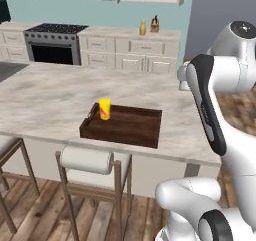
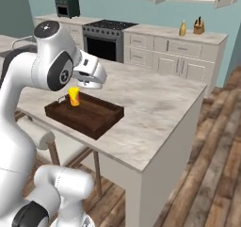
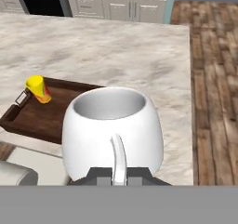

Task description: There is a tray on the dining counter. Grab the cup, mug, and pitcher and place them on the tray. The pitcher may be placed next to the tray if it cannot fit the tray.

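Cup [image 1: 104,108] stands upright in tray [image 1: 135,130]; mug [image 3: 113,130] looks empty.

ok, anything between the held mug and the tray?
Nothing. In the hand view, the mug, shut in the gripper, overlaps the tray, which holds the cup.

arm [image 1: 235,150]: glossy white rounded shells; joints: dark grey caps | forearm: long black inset strip
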Robot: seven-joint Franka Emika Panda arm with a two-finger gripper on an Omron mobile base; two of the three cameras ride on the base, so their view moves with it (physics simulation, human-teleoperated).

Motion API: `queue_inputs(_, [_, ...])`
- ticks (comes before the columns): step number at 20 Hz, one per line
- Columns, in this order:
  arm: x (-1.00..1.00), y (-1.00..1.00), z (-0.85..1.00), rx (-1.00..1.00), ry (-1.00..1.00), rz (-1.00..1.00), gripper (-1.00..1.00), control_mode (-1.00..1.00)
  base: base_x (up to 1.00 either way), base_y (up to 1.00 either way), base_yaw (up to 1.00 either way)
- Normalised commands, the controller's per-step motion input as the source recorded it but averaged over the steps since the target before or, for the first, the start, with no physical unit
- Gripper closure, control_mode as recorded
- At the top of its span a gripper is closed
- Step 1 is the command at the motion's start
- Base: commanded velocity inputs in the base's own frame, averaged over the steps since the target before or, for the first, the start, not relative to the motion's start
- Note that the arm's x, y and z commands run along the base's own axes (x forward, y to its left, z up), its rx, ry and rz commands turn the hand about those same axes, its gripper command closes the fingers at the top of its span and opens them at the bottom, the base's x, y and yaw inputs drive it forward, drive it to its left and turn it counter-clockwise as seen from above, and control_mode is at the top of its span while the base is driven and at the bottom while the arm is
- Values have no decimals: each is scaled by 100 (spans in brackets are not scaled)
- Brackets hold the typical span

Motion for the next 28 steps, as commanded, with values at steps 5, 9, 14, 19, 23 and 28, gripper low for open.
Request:
queue_inputs(5, [0, 0, 0, 0, 0, 0, 100, 100, 58, 13, 7])
queue_inputs(9, [0, 0, 0, 0, 0, 0, 100, 100, 48, 12, 10])
queue_inputs(14, [0, 0, 0, 0, 0, 0, 100, 100, 44, 3, 15])
queue_inputs(19, [0, 0, 0, 0, 0, 0, 100, 100, 33, 0, 18])
queue_inputs(23, [0, 0, 0, 0, 0, 0, 100, -100, 2, 0, 2])
queue_inputs(28, [0, 0, 0, 0, 0, 0, 100, -100, 0, 0, 0])
